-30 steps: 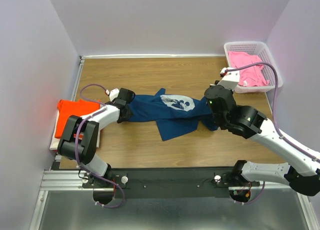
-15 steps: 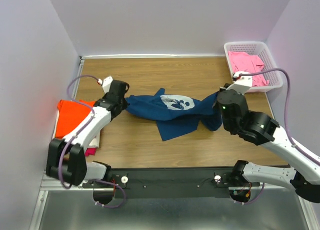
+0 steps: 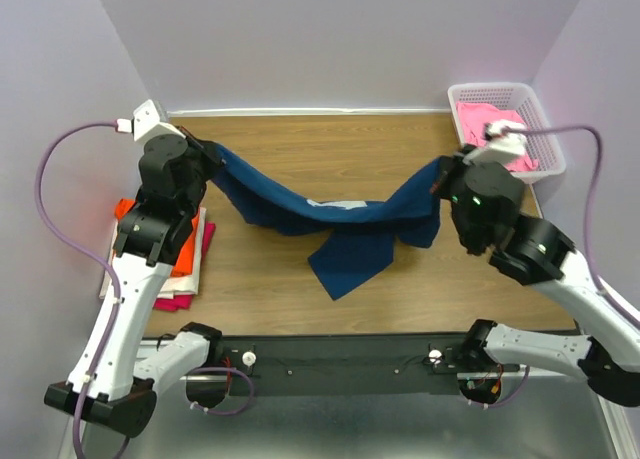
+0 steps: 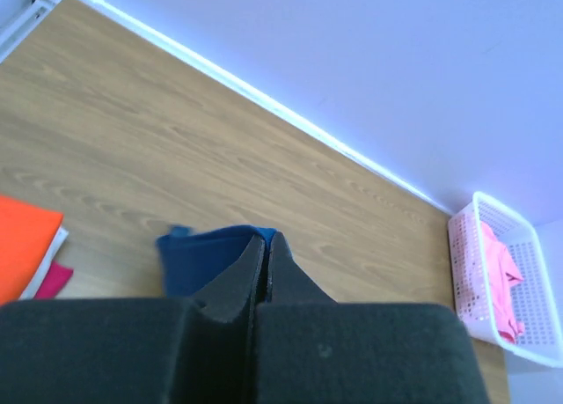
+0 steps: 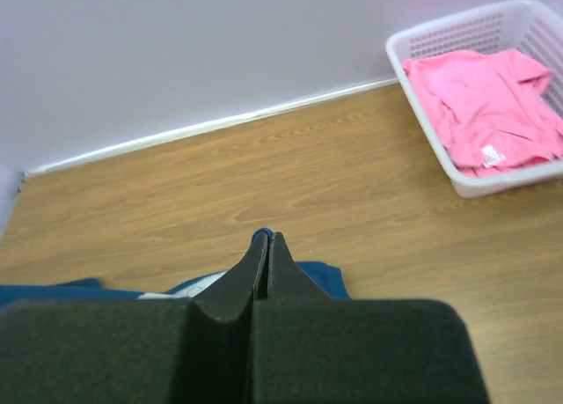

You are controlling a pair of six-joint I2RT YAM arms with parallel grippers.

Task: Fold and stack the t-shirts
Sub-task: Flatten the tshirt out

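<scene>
The dark navy t-shirt [image 3: 330,219] hangs stretched between my two grippers above the table, sagging in the middle with a flap drooping toward the wood. My left gripper [image 3: 212,155] is shut on its left edge; the cloth [image 4: 207,254] shows at the closed fingertips [image 4: 266,241]. My right gripper [image 3: 437,174] is shut on its right edge, a sliver of cloth [image 5: 308,276] at the closed tips [image 5: 267,238]. An orange t-shirt [image 3: 160,241] tops a stack with white and magenta layers at the left edge. A pink t-shirt [image 3: 495,127] lies in the basket.
A white lattice basket [image 3: 545,144] stands at the far right corner, also in the right wrist view [image 5: 422,140]. Lavender walls close the table on three sides. The black arm rail runs along the near edge.
Both grippers rose and spread apart, lifting the navy t-shirt off the table so it hangs between them. The left arm swung up and to the far left.
</scene>
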